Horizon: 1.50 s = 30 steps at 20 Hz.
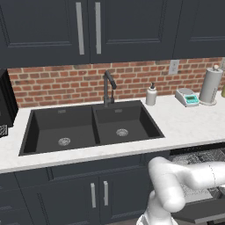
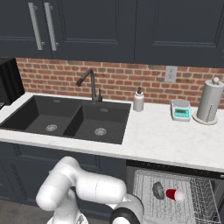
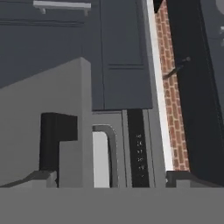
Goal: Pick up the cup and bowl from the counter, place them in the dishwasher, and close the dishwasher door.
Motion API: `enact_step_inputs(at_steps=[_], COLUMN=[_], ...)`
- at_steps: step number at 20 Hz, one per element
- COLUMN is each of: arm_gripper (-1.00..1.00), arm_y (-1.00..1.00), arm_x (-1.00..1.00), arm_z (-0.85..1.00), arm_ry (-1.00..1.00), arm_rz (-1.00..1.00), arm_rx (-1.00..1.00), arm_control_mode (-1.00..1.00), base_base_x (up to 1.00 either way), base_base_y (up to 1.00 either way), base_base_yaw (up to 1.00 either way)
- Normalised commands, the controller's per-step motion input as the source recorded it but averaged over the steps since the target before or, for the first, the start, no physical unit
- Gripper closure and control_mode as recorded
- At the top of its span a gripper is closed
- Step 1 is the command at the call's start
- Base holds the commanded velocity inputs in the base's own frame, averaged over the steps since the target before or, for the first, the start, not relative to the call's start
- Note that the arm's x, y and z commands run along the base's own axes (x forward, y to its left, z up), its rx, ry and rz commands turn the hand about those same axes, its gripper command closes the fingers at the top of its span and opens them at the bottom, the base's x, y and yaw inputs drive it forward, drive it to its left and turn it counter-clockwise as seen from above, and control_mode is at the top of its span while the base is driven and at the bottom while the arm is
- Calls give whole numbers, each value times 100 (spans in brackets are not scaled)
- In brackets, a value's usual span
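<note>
Now, taking the black double sink as the landmark and going left to right: a black appliance stands against the brick wall left of the sink, and a dark faucet rises behind the sink's middle. Just right of the sink, at the back of the white marbled surface, stands a white soap dispenser; further right sit a small kitchen scale and then a paper towel roll, well apart from the sink.

Below the surface and right of the sink, the dishwasher is open with its grey wire rack pulled out. In the rack the dark grey bowl lies tilted on its side, and the red cup lies on its side just right of it, very near or touching. The dishwasher door hangs down below the rack, to the right of the dark cabinets with silver handles under the sink.

The fingers are spread wide with nothing between them; the hand camera looks along dark cabinet fronts, the dishwasher's control strip and a band of brick.
</note>
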Motion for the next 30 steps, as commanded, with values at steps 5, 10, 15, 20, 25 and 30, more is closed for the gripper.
enact_step_inputs(at_steps=[5, 10, 15, 20, 25, 30], arm_gripper=[-100, -100, -100, -100, -100, -100], arm_y=[-23, -28, -29, -28, -18, -1], arm_x=[46, 49, 41, 33, 39, 72], arm_z=[-35, -37, -43, -48, -42, -15], arm_ry=[-1, 0, 0, 0, 0, -5], arm_rz=[-11, -9, -9, -8, -6, 0], arm_rx=[0, 0, 0, 0, 0, 0], arm_control_mode=[-100, -100, -100, -100, -100, -100], base_base_x=[0, 0, 0, 0, 0, 0], base_base_y=[0, 0, 0, 0, 0, 0], base_base_yaw=[0, 0, 0, 0, 0, 0])
